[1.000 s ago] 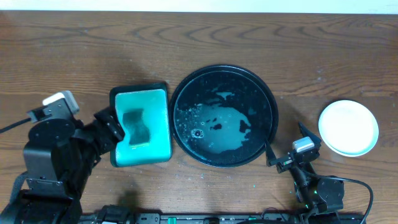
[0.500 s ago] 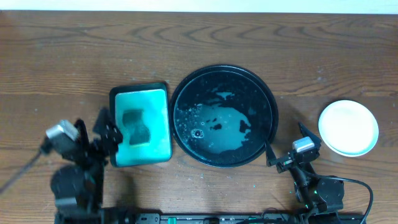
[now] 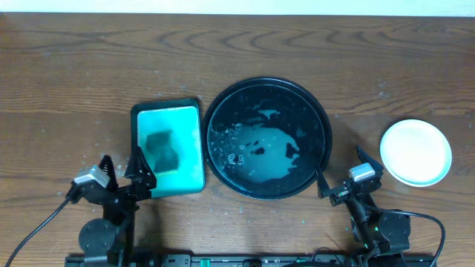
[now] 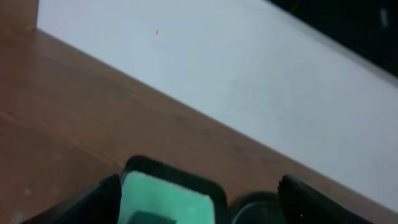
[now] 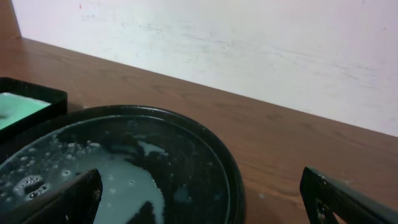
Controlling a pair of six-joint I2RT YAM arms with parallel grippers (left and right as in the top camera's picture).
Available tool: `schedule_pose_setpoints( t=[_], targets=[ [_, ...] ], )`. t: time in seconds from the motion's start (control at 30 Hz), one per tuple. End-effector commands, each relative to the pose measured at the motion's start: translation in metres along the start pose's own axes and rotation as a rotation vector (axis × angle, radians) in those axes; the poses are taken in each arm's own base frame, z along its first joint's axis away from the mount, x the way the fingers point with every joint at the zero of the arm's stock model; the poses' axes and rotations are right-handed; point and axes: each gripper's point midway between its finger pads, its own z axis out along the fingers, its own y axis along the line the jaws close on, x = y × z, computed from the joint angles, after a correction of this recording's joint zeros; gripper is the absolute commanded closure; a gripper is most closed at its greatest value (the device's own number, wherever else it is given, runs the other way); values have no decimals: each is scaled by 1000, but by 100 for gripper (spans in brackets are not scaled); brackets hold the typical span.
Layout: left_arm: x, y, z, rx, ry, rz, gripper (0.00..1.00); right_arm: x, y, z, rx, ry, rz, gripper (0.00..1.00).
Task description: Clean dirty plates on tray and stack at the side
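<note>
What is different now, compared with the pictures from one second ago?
The left gripper, open and empty, drew back from the left edge of the green tray toward the near edge of the table. Unchanged: the right gripper, the black tray, the sponge, and the plates at the right.

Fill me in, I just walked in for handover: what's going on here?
Nothing is being handled now. The left claw and right claw are both open and empty at the near edge of the table. The black tray holds only whitish, bubbly liquid, no plates. A clean-looking white plate sits on the table to its right; whether others lie beneath it cannot be told. The green tray holds a dark sponge.
</note>
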Motion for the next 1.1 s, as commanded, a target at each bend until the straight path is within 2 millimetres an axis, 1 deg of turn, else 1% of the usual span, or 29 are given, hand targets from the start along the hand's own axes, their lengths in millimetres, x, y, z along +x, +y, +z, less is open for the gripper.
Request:
schedule_pose_setpoints(
  t=[0.0, 0.17, 0.3, 0.37, 0.57, 1.07],
  targets=[
    [22, 9, 6, -8, 40, 28, 20, 1, 1, 0, -3, -1, -11, 1],
    [46, 18, 15, -10, 75, 29, 20, 1, 1, 0, -3, -1, -11, 1],
    [72, 27, 19, -18, 132, 31, 20, 1, 1, 0, -3, -1, -11, 1],
    [79, 27, 21, -11, 142, 34, 19, 1, 1, 0, -3, -1, -11, 1],
    [77, 25, 25, 15, 100, 32, 20, 1, 1, 0, -3, -1, -11, 1],
    [78, 25, 25, 12, 104, 32, 19, 1, 1, 0, -3, -1, -11, 1]
  ],
)
